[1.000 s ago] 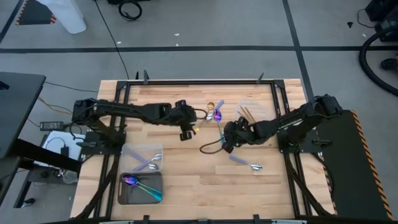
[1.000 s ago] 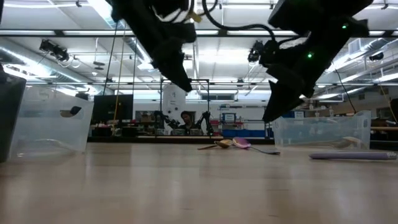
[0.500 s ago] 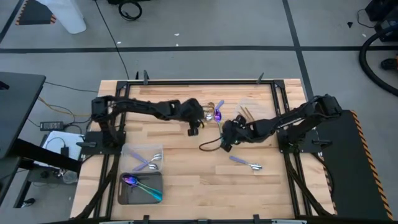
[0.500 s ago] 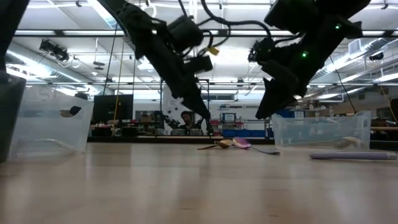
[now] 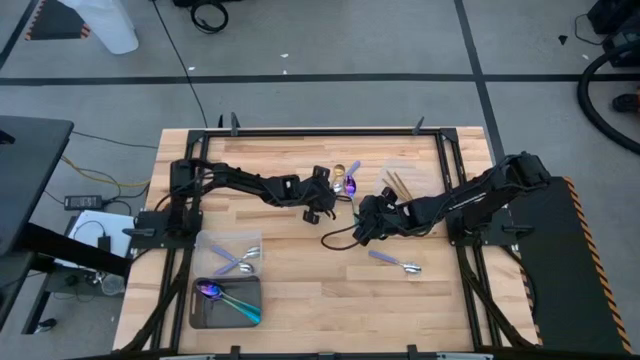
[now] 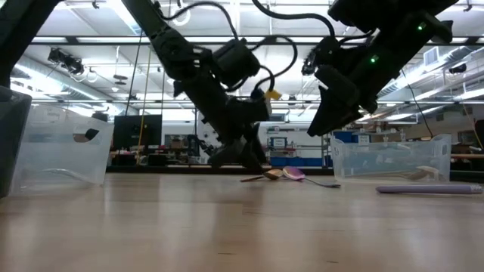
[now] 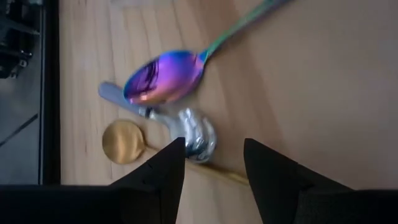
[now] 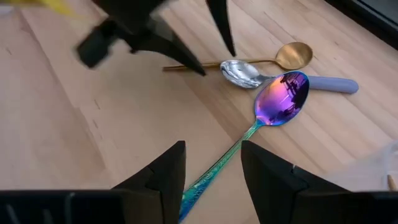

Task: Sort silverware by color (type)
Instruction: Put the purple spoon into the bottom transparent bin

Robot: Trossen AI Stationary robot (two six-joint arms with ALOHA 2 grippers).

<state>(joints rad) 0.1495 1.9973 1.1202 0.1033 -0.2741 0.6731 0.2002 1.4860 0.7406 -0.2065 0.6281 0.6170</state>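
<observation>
Just beyond the left pincer (image 7: 211, 165), which has come down with fingers apart, lies the silver spoon (image 7: 194, 134), probably its target; the right pincer (image 8: 211, 165), parted, hovers beside over the bench (image 5: 300, 290).

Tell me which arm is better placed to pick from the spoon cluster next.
Probably left: the left gripper hangs open directly over the silver spoon, fingers pointing down at it. The right gripper is open too but sits farther back.
</observation>
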